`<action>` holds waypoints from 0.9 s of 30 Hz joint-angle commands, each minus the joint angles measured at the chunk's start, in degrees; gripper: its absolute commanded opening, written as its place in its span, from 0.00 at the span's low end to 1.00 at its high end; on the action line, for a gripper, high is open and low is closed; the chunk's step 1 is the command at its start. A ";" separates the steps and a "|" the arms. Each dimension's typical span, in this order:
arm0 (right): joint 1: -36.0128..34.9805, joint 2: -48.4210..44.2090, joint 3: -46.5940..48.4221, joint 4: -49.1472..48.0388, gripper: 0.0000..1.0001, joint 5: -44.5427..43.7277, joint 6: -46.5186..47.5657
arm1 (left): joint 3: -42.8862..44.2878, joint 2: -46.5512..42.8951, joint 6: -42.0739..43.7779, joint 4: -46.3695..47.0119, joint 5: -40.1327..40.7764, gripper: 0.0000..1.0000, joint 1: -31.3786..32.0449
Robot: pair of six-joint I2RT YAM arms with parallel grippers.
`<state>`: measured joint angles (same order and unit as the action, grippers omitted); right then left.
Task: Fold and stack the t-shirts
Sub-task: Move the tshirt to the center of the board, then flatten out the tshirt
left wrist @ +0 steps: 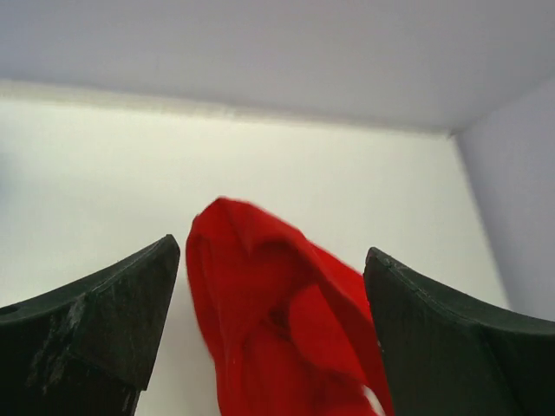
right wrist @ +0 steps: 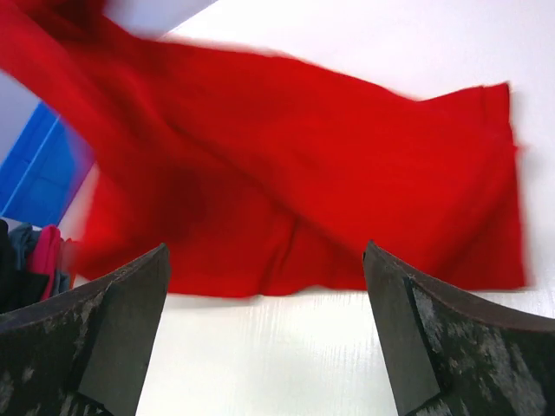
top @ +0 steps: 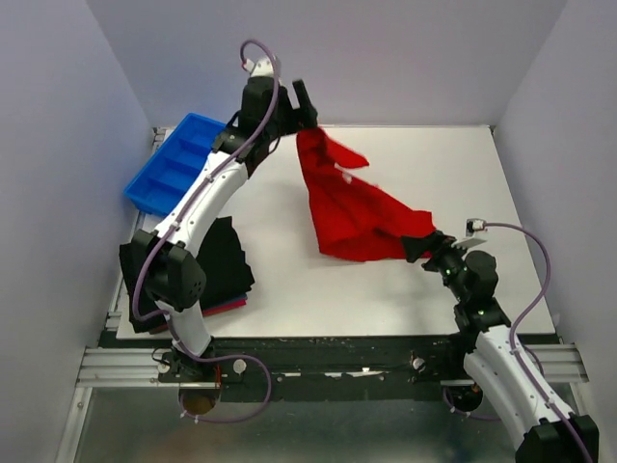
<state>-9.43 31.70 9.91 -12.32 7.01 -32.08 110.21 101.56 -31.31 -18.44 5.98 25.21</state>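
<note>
White and boxed in by pale walls (top: pixel 405 58), the surface (top: pixel 386 289) carries the red t-shirt (top: pixel 352 207) on its middle and right part, unfolded and rumpled. The shirt runs from a narrow upper end near the far edge down to a broader, bunched lower part that reaches toward the near right. At the upper end is the left tool (top: pixel 306 104), directly above the cloth. Its wrist view shows both dark fingers (left wrist: pixel 104 321) spread wide, with the red fabric in the gap between them and neither finger pressed on it. The cloth is blurred there, and it is hanging loose rather than lying flat. At the lower right corner of the shirt is the right tool (top: pixel 421 247), low over the surface. Its jaws are also wide apart and hold nothing, with bare white surface between them and the shirt's edge just beyond the tips. Well apart from the red shirt, at the near left corner, a folded black t-shirt (top: pixel 217 260) lies on top of a dark-red t-shirt (top: pixel 227 307), of which only an edge shows. Beyond that pile, at the far left edge, a blue bin (top: pixel 174 166) with compartments sits tilted against the wall.
</note>
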 commanded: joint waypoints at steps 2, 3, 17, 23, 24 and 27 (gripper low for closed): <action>-0.24 3.27 2.48 1.24 1.00 0.11 0.79 | -16.40 -4.61 1.25 -3.81 -0.28 0.99 -0.08; -0.24 3.97 2.83 1.33 1.00 0.64 0.96 | -18.87 -5.57 1.51 -3.19 1.65 0.99 -0.08; -0.24 13.91 6.26 1.42 0.95 3.19 0.35 | -4.05 16.90 2.13 -20.23 6.17 0.94 -12.46; -0.24 12.33 5.56 1.24 0.95 2.31 0.26 | 11.65 31.75 1.17 -26.72 -4.74 0.89 -18.61; -0.24 12.33 5.56 1.24 0.95 2.14 0.35 | 15.17 34.12 1.60 -28.04 -4.66 0.89 -19.06; -0.24 12.59 5.64 1.33 0.96 2.40 0.43 | 22.22 38.35 1.26 -30.60 -2.91 0.90 -21.60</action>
<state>-9.43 44.49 14.79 -11.81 8.86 -31.92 123.07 136.33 -29.61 -42.59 5.96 5.54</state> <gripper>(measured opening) 0.956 0.897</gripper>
